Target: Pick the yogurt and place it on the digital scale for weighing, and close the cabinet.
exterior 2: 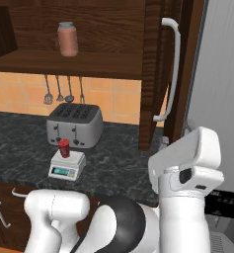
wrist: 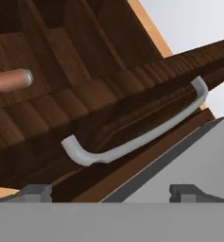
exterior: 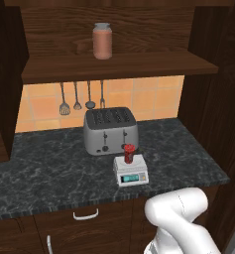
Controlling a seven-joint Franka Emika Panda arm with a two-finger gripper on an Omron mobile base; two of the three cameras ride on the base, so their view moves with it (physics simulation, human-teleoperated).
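Red yogurt standing upright on top plate of white digital scale, centre of frame, on dark marble table, just in front of silver toaster. Pinkish jar on shelf of open dark wood cabinet at upper centre. Tool released, fingertips spread wide at bottom of hand view, facing silver bar handle of cabinet door, not touching.
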